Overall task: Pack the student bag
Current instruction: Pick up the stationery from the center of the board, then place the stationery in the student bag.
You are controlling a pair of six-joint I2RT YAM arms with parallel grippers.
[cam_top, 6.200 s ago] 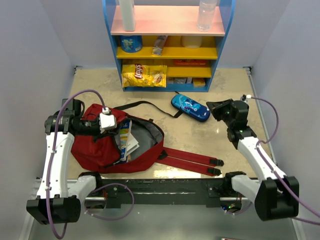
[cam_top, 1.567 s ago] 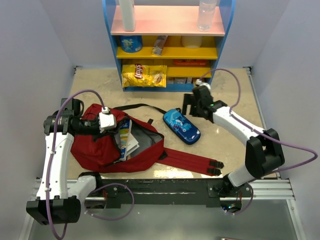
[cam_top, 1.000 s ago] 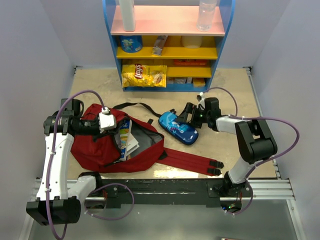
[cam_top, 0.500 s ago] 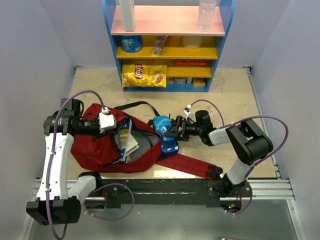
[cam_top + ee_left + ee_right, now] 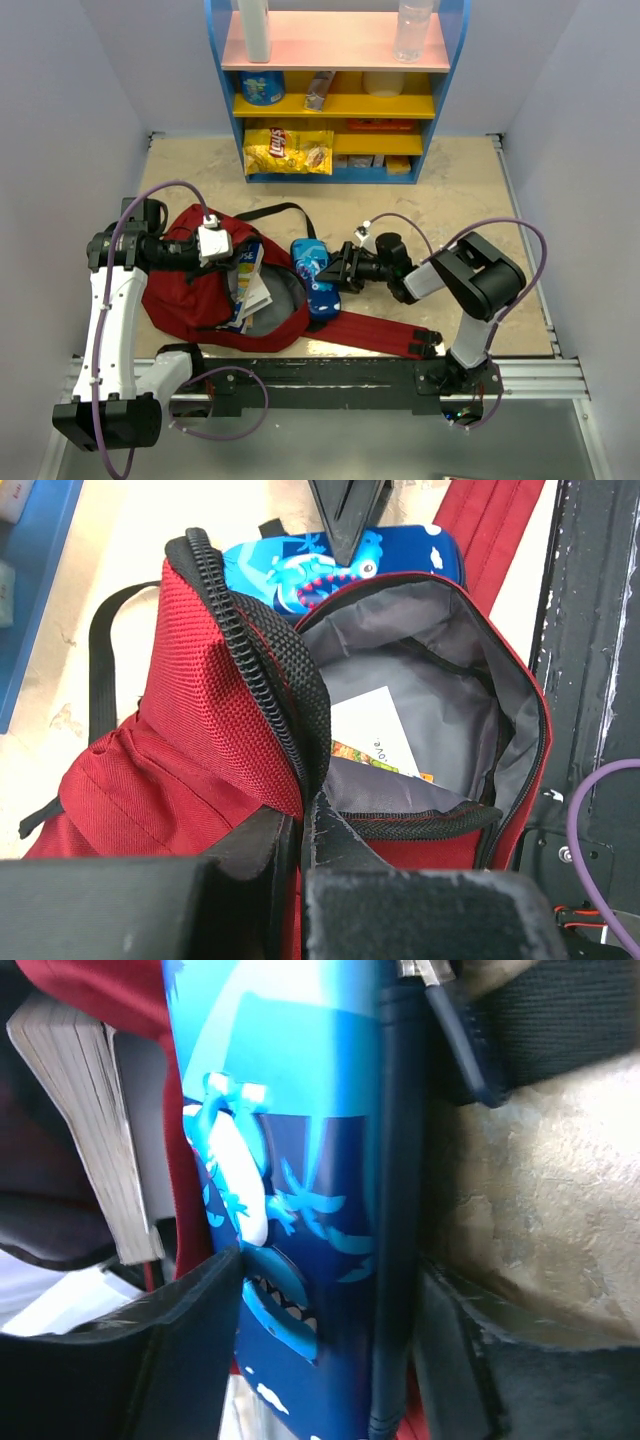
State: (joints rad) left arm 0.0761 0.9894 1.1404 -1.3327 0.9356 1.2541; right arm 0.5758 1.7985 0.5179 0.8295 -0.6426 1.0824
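1. Nearest the arm bases, the student bag [image 5: 190, 295] lies on the left half of the counter [image 5: 470, 190]. Its mouth gapes toward the right and its red shoulder straps [image 5: 375, 330] trail along the front edge.
2. The left hand [image 5: 303, 845] is pinched tight on the zipper rim, lifting it so the grey lining shows. Books [image 5: 250, 290] already sit inside.
3. Just beyond the straps, the blue pencil case [image 5: 312, 272] rests at the bag's opening, touching the rim but not yet inside.
4. The right hand [image 5: 335, 275] is closing across the case's width, one finger at each long side, as the right wrist view shows.
5. Step in hand, as I judge it: feeding the pencil case into the bag.
6. The next move calls for carrying the case over the rim and down beside the books while the left hand holds the mouth up. After that the right hand lets go.
7. Farthest back, the shelf [image 5: 340, 107] holds snacks and bottles, well apart from the work.
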